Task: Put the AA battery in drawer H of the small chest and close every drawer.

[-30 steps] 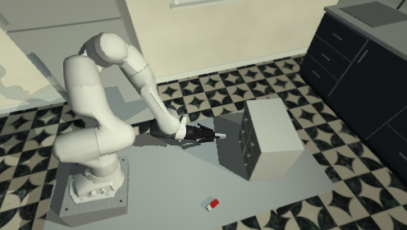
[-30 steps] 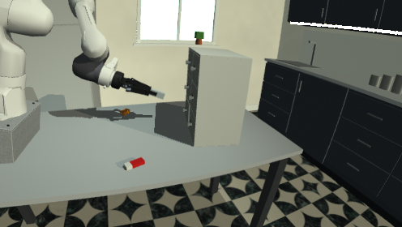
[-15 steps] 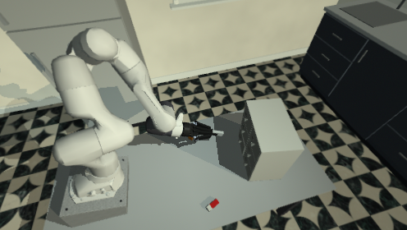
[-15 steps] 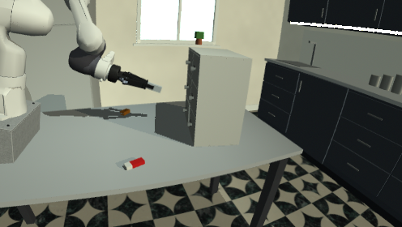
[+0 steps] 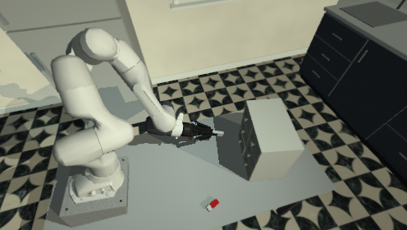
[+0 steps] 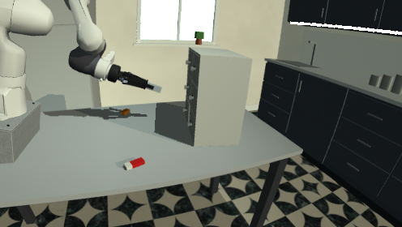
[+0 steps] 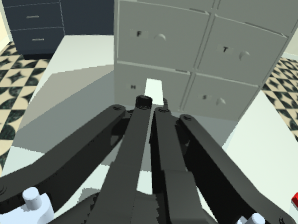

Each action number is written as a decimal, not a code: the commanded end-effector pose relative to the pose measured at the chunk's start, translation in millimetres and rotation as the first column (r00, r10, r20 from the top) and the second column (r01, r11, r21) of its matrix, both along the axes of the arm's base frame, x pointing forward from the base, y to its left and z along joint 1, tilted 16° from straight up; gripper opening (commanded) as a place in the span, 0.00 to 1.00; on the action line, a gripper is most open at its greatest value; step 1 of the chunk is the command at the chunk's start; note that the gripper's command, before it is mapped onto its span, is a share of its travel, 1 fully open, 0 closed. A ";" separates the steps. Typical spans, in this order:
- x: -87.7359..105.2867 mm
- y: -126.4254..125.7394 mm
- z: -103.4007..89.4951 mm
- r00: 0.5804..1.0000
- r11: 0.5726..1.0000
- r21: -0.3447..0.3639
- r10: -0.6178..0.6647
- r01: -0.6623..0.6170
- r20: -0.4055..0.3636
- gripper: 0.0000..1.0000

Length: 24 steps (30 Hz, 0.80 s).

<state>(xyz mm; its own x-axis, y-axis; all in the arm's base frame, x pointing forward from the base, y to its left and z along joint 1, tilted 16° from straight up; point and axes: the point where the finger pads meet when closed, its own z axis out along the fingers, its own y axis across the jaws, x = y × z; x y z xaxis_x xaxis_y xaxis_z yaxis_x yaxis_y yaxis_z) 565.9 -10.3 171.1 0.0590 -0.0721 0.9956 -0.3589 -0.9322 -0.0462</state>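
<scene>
Facing the small chest (image 5: 275, 125) (image 6: 222, 97) (image 7: 165, 45), the narrowed, apparently unladen fingers (image 5: 213, 132) (image 6: 151, 86) point forward and downward towards drawer H (image 7: 125, 93), lower left in the wrist view and apparently shut, while I cannot tell where the AA battery is.

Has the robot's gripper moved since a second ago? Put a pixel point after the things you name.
Yes, slightly upward: in the exterior view, the gripper (image 5: 212, 132) (image 6: 151, 86) (image 7: 152, 91) sits higher against the chest (image 5: 272, 127) (image 6: 223, 97) (image 7: 175, 56).
</scene>
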 end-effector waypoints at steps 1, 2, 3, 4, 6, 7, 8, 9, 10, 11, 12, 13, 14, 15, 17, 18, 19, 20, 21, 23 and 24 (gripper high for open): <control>-1.6 -1.0 -0.6 1.000 1.000 -0.004 -0.001 0.001 -0.012 0.00; -1.6 -1.0 -0.6 1.000 1.000 -0.004 -0.001 0.001 -0.012 0.00; -1.6 -1.0 -0.6 1.000 1.000 -0.004 -0.001 0.001 -0.012 0.00; -1.6 -1.0 -0.6 1.000 1.000 -0.004 -0.001 0.001 -0.012 0.00; -1.9 -0.9 -0.2 1.000 1.000 -0.002 -0.001 0.001 -0.018 0.00; -1.9 -0.9 -0.2 1.000 1.000 -0.002 -0.001 0.001 -0.018 0.00; -1.9 -0.9 -0.2 1.000 1.000 -0.002 -0.001 0.001 -0.018 0.00; -1.9 -0.9 -0.2 1.000 1.000 -0.002 -0.001 0.001 -0.018 0.00; -1.9 -0.9 -0.2 1.000 1.000 -0.002 -0.001 0.001 -0.018 0.00; -1.9 -0.9 -0.2 1.000 1.000 -0.002 -0.001 0.001 -0.018 0.00; -1.9 -0.9 -0.2 1.000 1.000 -0.002 -0.001 0.001 -0.018 0.00; -2.4 -0.7 0.3 1.000 1.000 0.001 0.000 0.000 -0.025 0.00; -2.4 -0.7 0.3 1.000 1.000 0.001 0.000 0.000 -0.025 0.00; -2.4 -0.7 0.3 1.000 1.000 0.001 0.000 0.000 -0.025 0.00; -2.4 -0.7 0.3 1.000 1.000 0.001 0.000 0.000 -0.025 0.00; -2.4 -0.7 0.3 1.000 1.000 0.001 0.000 0.000 -0.025 0.00; -2.4 -0.7 0.3 1.000 1.000 0.001 0.000 0.000 -0.025 0.00; -3.0 -0.5 0.9 0.999 1.000 0.004 0.000 0.000 -0.035 0.00; -3.0 -0.5 0.9 0.999 1.000 0.004 0.000 0.000 -0.035 0.00; -3.0 -0.5 0.9 0.999 1.000 0.004 0.000 0.000 -0.035 0.00; -3.0 -0.5 0.9 0.999 1.000 0.004 0.000 0.000 -0.035 0.00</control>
<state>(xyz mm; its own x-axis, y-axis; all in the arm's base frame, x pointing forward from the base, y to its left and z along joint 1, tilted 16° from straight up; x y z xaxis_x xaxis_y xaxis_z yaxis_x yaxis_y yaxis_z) 564.7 -10.4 173.9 0.0809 -0.0832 0.9932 -0.3610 -0.9313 -0.0486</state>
